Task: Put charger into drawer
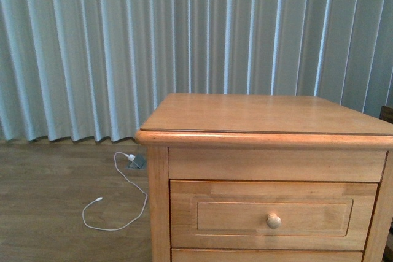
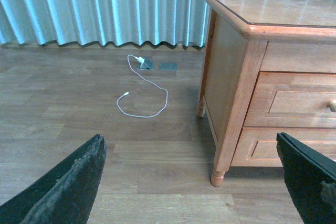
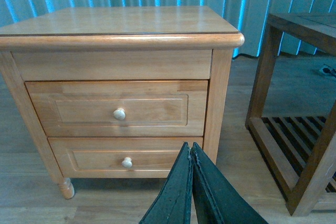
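Right gripper (image 3: 191, 182): fingers pressed together, holding nothing. Left gripper (image 2: 191, 182): spread wide, empty (only its two dark fingertips show). Beyond, the drawer (image 3: 118, 108) stands closed in the nightstand (image 1: 258, 115). Farthest, a white cable (image 2: 142, 95) lies on the floor near the curtain (image 1: 184, 35); the charger can be seen.

Pale pleated curtain (image 1: 184, 35) hangs to wood-plank floor (image 2: 79, 119). Thin white cable (image 2: 144, 95) loops across floor, one end at small grey block (image 2: 147, 64) near curtain hem. Lower drawer (image 3: 131, 158) closed, round knob. Dark slatted wooden table (image 3: 294, 103) beside nightstand (image 1: 264, 115).
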Controlling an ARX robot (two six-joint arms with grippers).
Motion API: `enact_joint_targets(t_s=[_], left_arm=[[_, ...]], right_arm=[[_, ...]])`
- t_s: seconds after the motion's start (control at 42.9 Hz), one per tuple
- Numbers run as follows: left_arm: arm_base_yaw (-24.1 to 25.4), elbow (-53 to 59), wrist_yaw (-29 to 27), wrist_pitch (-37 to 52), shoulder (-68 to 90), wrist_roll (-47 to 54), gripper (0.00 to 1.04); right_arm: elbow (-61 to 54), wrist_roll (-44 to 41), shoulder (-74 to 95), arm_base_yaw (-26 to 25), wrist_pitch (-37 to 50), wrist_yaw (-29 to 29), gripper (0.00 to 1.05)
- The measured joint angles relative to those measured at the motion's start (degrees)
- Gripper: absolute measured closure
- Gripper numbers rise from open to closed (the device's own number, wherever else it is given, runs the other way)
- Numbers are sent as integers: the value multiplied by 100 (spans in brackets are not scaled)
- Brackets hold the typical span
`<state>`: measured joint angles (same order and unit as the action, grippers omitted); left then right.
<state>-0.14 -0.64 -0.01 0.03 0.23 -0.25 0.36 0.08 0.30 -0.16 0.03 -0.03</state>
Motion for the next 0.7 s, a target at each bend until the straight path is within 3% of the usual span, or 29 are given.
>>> enact_joint_targets(t_s=[0.303, 0.699], left_arm=[[0, 0, 0, 0, 0, 0, 6], [0, 0, 0, 0, 0, 0, 6]], right_arm=[[0, -7, 0, 0, 0, -2, 101], [0, -7, 0, 0, 0, -2, 38]])
